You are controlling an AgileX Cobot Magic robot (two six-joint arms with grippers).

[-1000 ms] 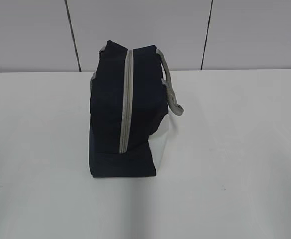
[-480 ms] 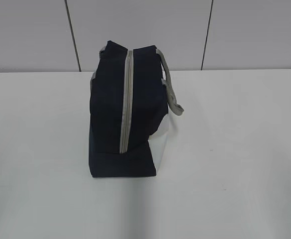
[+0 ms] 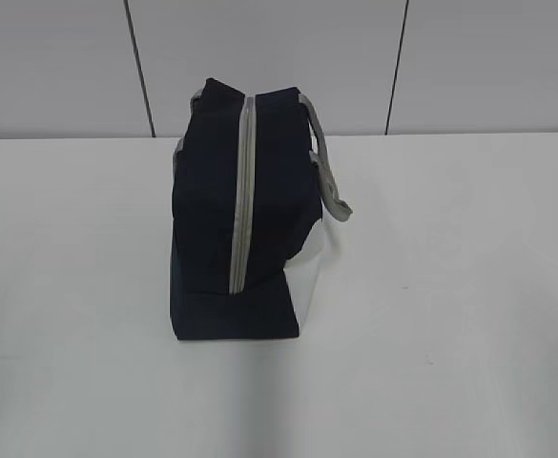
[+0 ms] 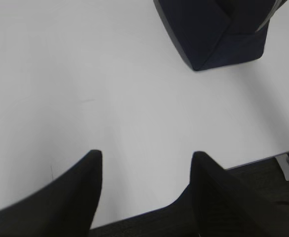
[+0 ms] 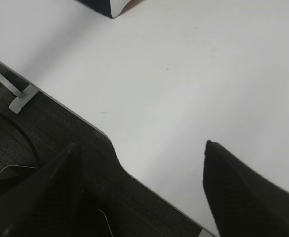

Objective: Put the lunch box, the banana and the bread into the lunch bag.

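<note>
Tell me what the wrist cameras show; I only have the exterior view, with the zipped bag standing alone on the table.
Observer: The left gripper is open and holds nothing, hovering over the near table edge.
Operator: Report where the bag sits from that arm.
Observer: In the left wrist view only a navy bottom corner of the lunch bag shows, ahead and to the right of the fingers, well apart from them.
Operator: Now give me the right arm.
Observer: The right gripper is open too and empty, straddling the table edge, with dark floor below it.
Operator: Check for the food and the box.
Observer: No lunch box, banana or bread appears in either wrist view.
</note>
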